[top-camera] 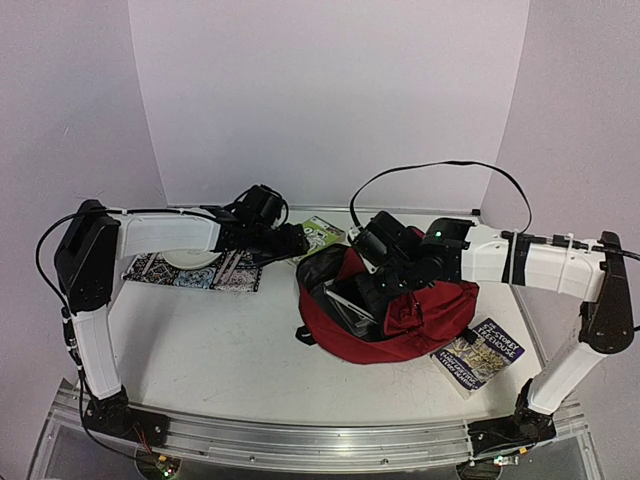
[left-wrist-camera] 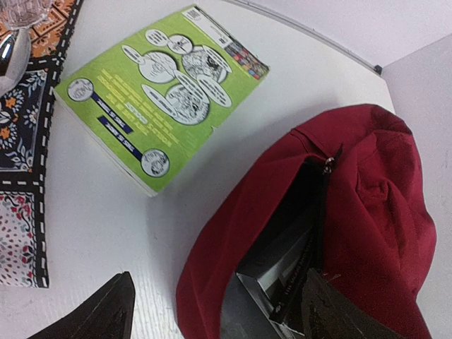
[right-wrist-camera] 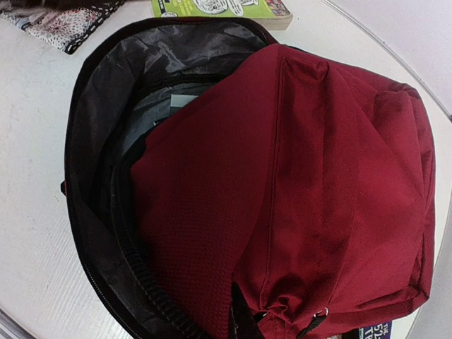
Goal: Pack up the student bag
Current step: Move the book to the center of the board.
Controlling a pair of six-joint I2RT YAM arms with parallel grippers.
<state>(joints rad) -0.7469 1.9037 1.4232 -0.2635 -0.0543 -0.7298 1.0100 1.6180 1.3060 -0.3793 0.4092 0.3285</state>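
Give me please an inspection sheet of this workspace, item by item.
Surface: white table.
Job's things: student bag lies unzipped, flat items inside.
Clutter: green book behind the bag; blue book at its near right side; patterned cloth far left.
Grippers: left gripper open, holding nothing; right gripper over the bag's opening, state unclear.
Cables: black cable loops above the right arm.
Surroundings: plain pale walls.

Bright, even, diffuse light in all 3 views. Faint soft shadow hugs student bag (top-camera: 430,310) at 7 o'clock; bag interior dark in wrist cams. Top cam slightly soft, metal rail (top-camera: 300,437) bows at 6 o'clock w/ mild glare.
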